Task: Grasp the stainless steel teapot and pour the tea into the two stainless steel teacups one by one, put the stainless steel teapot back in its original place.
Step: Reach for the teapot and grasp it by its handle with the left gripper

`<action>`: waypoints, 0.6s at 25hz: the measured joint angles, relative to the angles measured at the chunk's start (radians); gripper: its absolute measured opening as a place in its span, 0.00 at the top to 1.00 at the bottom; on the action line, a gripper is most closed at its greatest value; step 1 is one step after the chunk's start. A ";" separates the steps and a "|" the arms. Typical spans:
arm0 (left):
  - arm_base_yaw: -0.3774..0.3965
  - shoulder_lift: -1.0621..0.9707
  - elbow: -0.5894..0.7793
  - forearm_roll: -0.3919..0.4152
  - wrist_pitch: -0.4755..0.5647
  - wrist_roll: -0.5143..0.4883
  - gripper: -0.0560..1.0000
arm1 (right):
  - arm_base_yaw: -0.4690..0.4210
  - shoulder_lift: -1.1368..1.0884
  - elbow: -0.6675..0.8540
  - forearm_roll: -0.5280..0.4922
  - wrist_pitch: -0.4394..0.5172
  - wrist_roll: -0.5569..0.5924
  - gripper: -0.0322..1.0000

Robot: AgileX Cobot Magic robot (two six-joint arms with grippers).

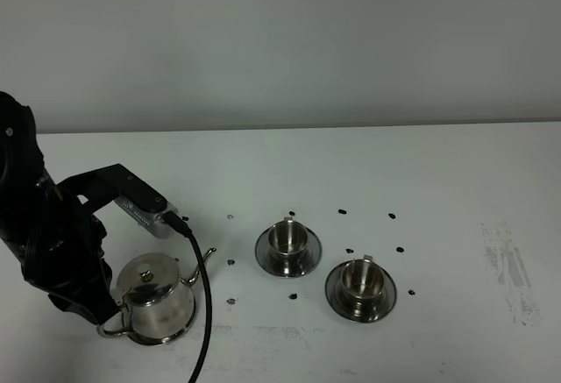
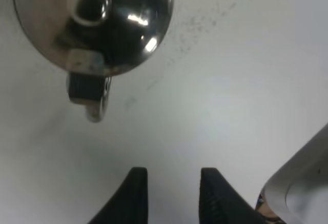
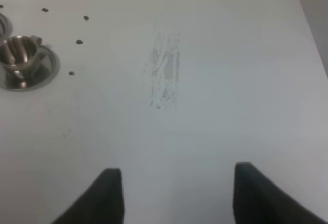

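Surface [image 1: 438,181] has pot [image 1: 156,300] front-left, ungrasped; far cup [image 1: 287,241], near cup [image 1: 359,282] look unfilled; left hand [image 2: 172,193] slightly parted, empty, short of the handle [image 2: 89,93]; right hand [image 3: 174,198] spread, idle; grasp, pours, return all pending.

Noted plain white on the table [image 1: 438,181], broken near its right edge by a smudged grey patch [image 1: 508,269] and by small black dots [image 1: 343,211] ringing the saucers [image 1: 263,256]. Found mirror-bright silver with dark reflections on the stainless steel teapot [image 1: 156,300], the rear stainless steel teacup [image 1: 289,237], the front stainless steel teacup [image 1: 359,280] and those saucers. Recorded matt black on the left arm [image 1: 53,243], its cable [image 1: 209,313], the left gripper [image 2: 173,196] and the right gripper [image 3: 174,196].
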 joint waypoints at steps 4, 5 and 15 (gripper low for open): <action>0.000 -0.004 0.000 -0.001 -0.018 -0.025 0.65 | 0.000 0.000 0.000 0.000 0.000 0.000 0.49; 0.000 -0.004 0.000 -0.001 -0.019 -0.043 0.65 | 0.000 0.000 0.000 0.000 0.000 0.000 0.49; 0.000 -0.004 0.000 0.006 -0.049 -0.095 0.50 | 0.000 0.000 0.000 0.000 0.000 0.000 0.49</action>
